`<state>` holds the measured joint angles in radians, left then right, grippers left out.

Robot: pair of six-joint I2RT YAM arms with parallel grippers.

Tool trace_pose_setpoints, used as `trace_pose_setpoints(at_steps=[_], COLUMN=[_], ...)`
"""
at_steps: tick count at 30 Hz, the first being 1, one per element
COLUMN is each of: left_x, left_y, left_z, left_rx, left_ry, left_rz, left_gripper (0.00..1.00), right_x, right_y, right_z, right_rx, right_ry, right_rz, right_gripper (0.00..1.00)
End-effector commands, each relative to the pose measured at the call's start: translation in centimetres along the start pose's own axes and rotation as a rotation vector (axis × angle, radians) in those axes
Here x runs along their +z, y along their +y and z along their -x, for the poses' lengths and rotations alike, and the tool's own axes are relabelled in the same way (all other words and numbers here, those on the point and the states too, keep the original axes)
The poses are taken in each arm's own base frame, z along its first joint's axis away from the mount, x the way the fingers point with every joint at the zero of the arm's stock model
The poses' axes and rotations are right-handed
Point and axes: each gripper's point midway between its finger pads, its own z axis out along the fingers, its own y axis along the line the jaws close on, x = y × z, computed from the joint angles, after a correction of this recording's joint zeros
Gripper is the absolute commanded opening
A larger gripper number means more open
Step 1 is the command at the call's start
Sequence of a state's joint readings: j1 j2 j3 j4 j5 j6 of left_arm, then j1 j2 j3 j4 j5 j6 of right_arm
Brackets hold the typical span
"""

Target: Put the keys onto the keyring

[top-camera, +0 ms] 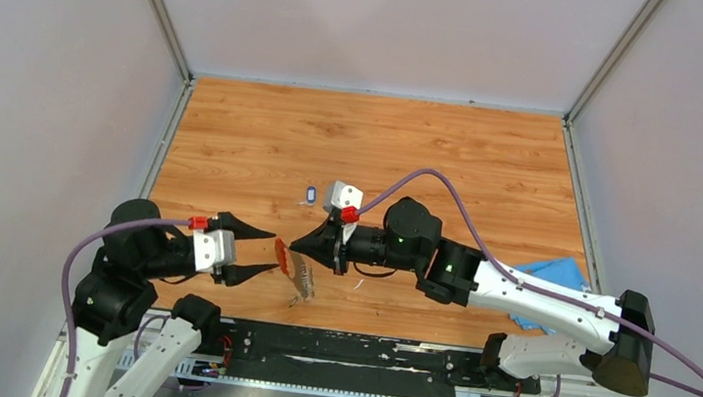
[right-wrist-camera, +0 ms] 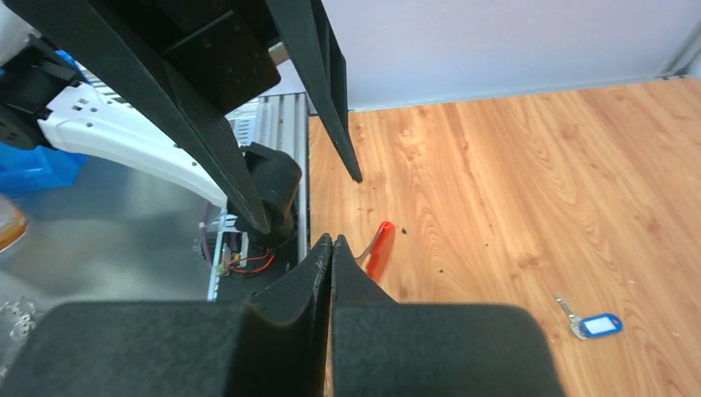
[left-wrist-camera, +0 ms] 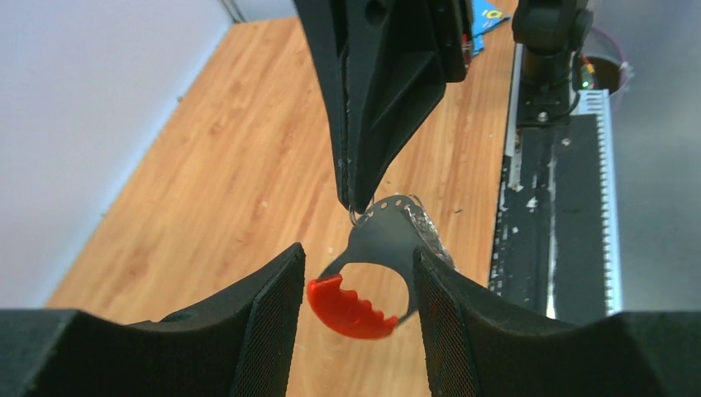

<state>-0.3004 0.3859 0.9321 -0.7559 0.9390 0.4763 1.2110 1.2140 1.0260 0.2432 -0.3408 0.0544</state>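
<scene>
Keyring is held upright by the right gripper's closed tips between the left gripper's spread fingers, apparently held out for the left gripper to take; the blue-headed key lies well apart.

A robotics lab test cell: bare pale walls in metal framing enclose a wood-grain table, where a cabled left arm and right arm are bolted to a black rail.

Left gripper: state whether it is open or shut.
Open. The left gripper shows fingers wide apart in its wrist view, the keyring in the gap between them.
</scene>
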Motion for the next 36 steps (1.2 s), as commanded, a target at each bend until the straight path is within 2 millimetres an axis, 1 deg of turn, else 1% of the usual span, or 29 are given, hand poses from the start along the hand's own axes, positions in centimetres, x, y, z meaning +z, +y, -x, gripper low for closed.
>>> trace_pose_setpoints(at_steps=[1, 2, 4, 7, 9, 15, 18, 22, 24, 26, 29, 33, 36], left_x=[0.8, 0.9, 1.0, 1.2, 1.4, 2.4, 3.1, 3.5, 3.5, 3.4, 3.4, 3.5, 3.5], left_y=[-0.1, -0.3, 0.0, 0.5, 1.1, 1.3, 2.6, 4.5, 4.9, 4.8, 4.4, 3.4, 3.0], left_z=[-0.8, -0.9, -0.9, -1.2, -1.6, -1.9, -2.4, -2.0, -1.8, -1.8, -2.2, -2.9, -3.1], left_rx=[-0.241, -0.255, -0.26, -0.236, -0.235, -0.272, -0.303, -0.279, -0.24, -0.206, -0.215, -0.26, -0.283], left_ry=[0.028, 0.028, 0.025, 0.033, 0.049, 0.04, 0.023, -0.029, -0.043, -0.047, -0.041, -0.023, -0.019], left_rz=[-0.014, -0.026, -0.019, -0.013, 0.004, -0.044, 0.006, 0.085, 0.103, 0.105, 0.089, 0.05, 0.034], left_gripper=[0.54, 0.54, 0.54, 0.53, 0.52, 0.54, 0.53, 0.5, 0.49, 0.49, 0.46, 0.32, 0.29], right_x=[-0.8, -0.9, -1.1, -1.0, -1.0, -0.4, -0.1, 0.2, 0.3, 0.2, 0.2, 0.2, 0.3], right_y=[-1.1, -1.4, -2.4, -3.4, -3.6, -3.5, -3.5, -3.6, -3.5, -3.4, -3.4, -3.4, -3.4], right_z=[4.0, 4.2, 4.7, 4.9, 5.0, 5.4, 5.4, 5.4, 5.3, 5.4, 5.4, 5.5, 5.4], right_rx=[-0.073, -0.106, -0.116, -0.127, -0.135, -0.148, -0.154, -0.15, -0.147, -0.142, -0.135, -0.125, -0.12], right_ry=[-0.107, -0.117, -0.129, -0.12, -0.114, -0.111, -0.107, -0.106, -0.107, -0.11, -0.115, -0.122, -0.126], right_rz=[-0.129, -0.154, -0.226, -0.305, -0.329, -0.346, -0.354, -0.359, -0.353, -0.35, -0.35, -0.352, -0.356], right_gripper=[0.0, 0.0, 0.0, 0.0, 0.0, 0.0, 0.0, 0.0, 0.0, 0.0, 0.0, 0.0, 0.0])
